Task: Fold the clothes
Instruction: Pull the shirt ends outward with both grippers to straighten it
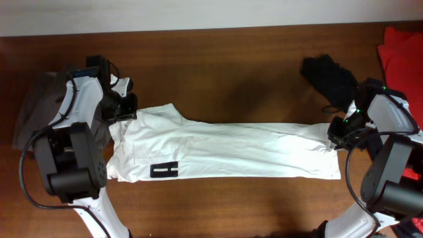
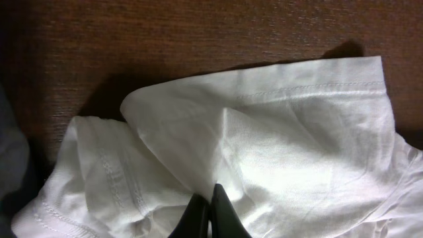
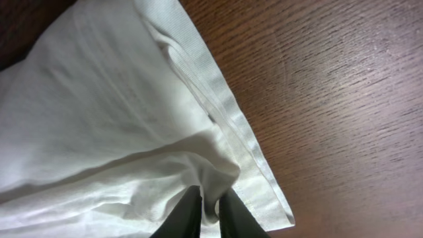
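A white T-shirt with a black mark lies stretched out across the brown table. My left gripper is shut on the shirt's upper left corner; the left wrist view shows its fingers pinching a fold of white cloth. My right gripper is partly open at the shirt's right hem; the right wrist view shows its fingers around bunched white fabric near the hemmed edge.
A black garment lies at the back right. A red garment is at the far right edge. A grey garment lies at the left under my left arm.
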You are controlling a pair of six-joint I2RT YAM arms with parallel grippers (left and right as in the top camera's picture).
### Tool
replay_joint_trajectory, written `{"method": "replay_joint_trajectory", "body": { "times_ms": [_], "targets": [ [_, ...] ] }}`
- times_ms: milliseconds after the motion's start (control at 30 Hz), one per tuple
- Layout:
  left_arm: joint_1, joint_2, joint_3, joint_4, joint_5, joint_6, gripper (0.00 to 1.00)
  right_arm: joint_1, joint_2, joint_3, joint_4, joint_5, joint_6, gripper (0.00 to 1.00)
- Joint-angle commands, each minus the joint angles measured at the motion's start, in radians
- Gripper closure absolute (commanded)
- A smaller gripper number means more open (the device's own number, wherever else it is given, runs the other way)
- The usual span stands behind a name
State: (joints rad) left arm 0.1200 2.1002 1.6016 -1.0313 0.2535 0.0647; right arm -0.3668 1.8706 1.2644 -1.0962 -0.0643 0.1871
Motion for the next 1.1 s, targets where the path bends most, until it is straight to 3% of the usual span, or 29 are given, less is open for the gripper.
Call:
{"method": "replay_joint_trajectory", "body": {
  "times_ms": [0, 33, 433, 667, 900, 1067],
  "targets": [
    [0.001, -0.031, 0.000, -0.002, 0.000, 0.012, 0.98, -0.001, -0.025, 0.017, -0.004, 0.016, 0.008, 0.90],
    [0.001, -0.031, 0.000, -0.002, 0.000, 0.012, 0.98, -0.001, -0.025, 0.017, -0.004, 0.016, 0.008, 0.96],
    [0.001, -0.169, 0.001, -0.034, -0.014, 0.011, 1.00, 0.000, -0.062, 0.117, -0.100, -0.089, -0.084, 0.96],
    [0.011, -0.243, 0.001, -0.127, -0.122, 0.008, 1.00, -0.010, -0.132, 0.232, -0.216, -0.026, -0.086, 0.96],
    [0.043, -0.244, 0.001, -0.186, -0.124, 0.008, 1.00, -0.010, -0.137, 0.253, -0.271, 0.086, -0.078, 0.96],
    [0.060, -0.244, 0.001, -0.208, -0.120, 0.008, 0.88, -0.015, -0.137, 0.253, -0.282, 0.129, -0.063, 0.96]
  ]
}}
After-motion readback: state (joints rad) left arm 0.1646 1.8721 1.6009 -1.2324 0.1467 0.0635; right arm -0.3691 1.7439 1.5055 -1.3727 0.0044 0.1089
